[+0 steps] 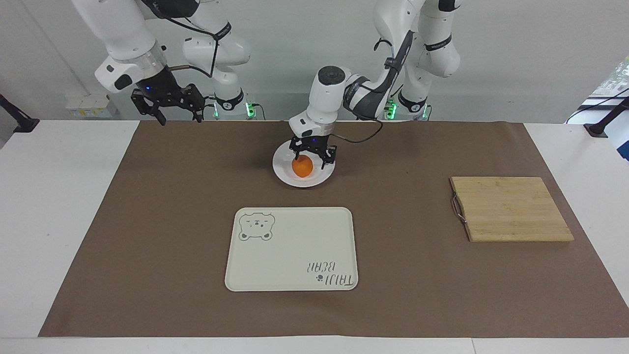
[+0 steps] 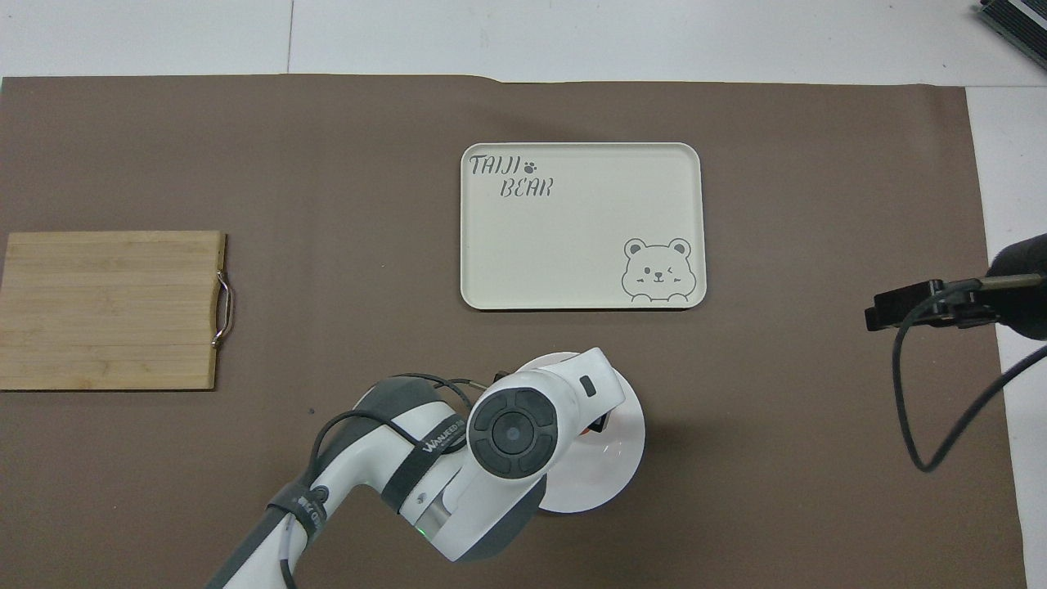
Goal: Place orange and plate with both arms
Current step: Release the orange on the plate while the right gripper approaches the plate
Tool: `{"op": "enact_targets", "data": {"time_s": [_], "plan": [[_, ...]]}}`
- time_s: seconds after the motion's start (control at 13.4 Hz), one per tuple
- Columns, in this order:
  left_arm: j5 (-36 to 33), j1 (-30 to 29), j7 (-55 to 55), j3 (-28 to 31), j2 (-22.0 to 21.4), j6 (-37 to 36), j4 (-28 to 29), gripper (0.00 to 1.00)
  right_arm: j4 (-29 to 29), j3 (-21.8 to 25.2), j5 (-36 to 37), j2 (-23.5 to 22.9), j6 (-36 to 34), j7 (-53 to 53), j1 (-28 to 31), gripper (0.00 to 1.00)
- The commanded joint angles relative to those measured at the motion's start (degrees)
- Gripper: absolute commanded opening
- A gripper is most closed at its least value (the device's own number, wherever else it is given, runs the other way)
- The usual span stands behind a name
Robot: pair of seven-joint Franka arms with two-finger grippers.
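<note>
Our two arms are glossy white, built of rounded jointed segments with black bands at the joints. The left arm (image 1: 339, 98) carries a round dark grey cap (image 2: 511, 429) with a ring of buttons, a grey strap bearing white lettering, and a black cable looping along its forearm. The right arm (image 1: 123, 29) ends in a silver metal ring with a grey oval button on its white housing and a black cable. Green lights glow at both bases.
</note>
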State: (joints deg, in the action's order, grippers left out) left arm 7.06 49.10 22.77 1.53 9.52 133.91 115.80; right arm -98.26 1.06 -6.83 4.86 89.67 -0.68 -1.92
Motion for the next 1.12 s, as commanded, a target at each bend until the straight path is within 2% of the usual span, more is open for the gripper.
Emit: {"op": "enact_targets", "data": {"time_s": [0.0, 0.3, 0.45, 0.6, 0.75, 1.04], "plan": [[0.06, -6.79, -0.88, -0.04, -5.82, -8.81, 0.66, 1.0, -8.24, -0.18, -4.49, 1.38, 6.03, -2.4, 0.07, 1.0], [-5.2, -18.22, -6.49, -0.03, -6.18, -10.07, 0.57, 1.0, -18.6, -0.09, -15.2, 1.12, 13.32, -8.01, -1.86, 1.0], [-5.39, -22.1, -12.63, 0.14, -6.27, -10.25, -0.48, 1.0, -24.67, -0.09, -20.74, 1.55, 17.36, -11.96, -3.09, 1.0], [-5.39, -27.37, -18.0, 0.23, -7.76, -11.82, -1.8, 1.0, -28.37, -0.09, -25.58, 1.73, 19.13, -14.69, -3.62, 1.0], [-5.39, -31.59, -21.0, 0.4, -7.85, -16.64, -6.61, 1.0, -31.19, -0.09, -28.75, 1.38, 20.8, -17.5, -4.5, 1.0], [-5.48, -39.06, -29.35, 0.4, -7.85, -32.8, -21.54, 1.0, -38.22, -0.09, -36.92, 0.77, 26.95, -24.27, -6.52, 1.0]]}}
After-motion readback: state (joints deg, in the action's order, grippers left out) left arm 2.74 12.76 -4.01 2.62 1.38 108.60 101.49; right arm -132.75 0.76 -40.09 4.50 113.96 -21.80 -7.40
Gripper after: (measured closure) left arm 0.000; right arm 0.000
